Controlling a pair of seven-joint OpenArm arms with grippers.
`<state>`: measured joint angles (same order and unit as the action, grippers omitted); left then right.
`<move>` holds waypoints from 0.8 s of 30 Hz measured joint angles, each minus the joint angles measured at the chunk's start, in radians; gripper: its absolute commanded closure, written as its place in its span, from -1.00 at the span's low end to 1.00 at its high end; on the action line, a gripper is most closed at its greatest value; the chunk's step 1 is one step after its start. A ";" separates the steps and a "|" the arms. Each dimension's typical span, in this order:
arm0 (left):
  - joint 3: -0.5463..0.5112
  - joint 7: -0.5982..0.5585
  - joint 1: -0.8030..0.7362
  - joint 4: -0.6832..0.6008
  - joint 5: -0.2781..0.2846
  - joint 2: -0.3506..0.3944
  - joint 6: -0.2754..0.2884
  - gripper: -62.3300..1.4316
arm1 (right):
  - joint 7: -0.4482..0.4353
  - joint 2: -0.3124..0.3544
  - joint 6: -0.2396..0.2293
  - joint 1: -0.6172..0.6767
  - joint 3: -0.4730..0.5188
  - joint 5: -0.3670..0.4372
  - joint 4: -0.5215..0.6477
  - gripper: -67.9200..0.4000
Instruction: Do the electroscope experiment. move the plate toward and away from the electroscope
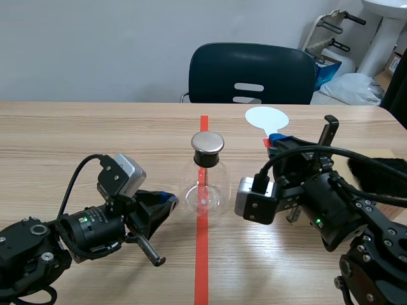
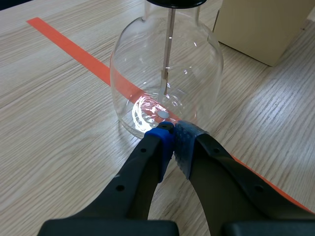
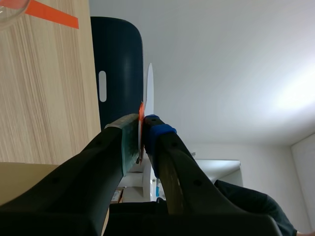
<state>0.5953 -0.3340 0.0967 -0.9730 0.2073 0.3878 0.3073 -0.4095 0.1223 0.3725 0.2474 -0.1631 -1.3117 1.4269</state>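
Observation:
The electroscope (image 1: 205, 184), a clear glass flask with a round metal cap (image 1: 208, 143), stands on the red tape line at the table's middle. In the left wrist view the flask (image 2: 167, 73) shows a thin rod hanging inside. My left gripper (image 1: 168, 200) lies low to the flask's left, shut on nothing, its tips (image 2: 173, 135) close against the flask's base. My right gripper (image 1: 275, 143) is right of the flask, shut on the red handle of the white round plate (image 1: 267, 118). The plate (image 3: 149, 88) is held roughly level, out beyond the right gripper's tips.
A dark chair (image 1: 251, 73) stands behind the table's far edge. A tan box (image 2: 261, 24) sits on the table to the right, beyond the flask and mostly hidden by my right arm in the scene view.

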 measured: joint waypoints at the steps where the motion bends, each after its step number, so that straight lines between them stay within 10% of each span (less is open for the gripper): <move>1: 0.000 0.000 0.000 0.000 0.000 0.000 0.000 0.84 | -0.001 0.000 0.002 0.000 0.000 0.000 0.002 0.97; 24: 0.000 0.000 0.000 0.000 0.000 0.000 0.000 0.84 | -0.370 0.000 0.001 0.000 0.000 -0.008 0.005 0.97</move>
<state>0.5953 -0.3340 0.0967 -0.9730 0.2073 0.3878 0.3073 -0.7799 0.1223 0.3737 0.2470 -0.1631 -1.3201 1.4315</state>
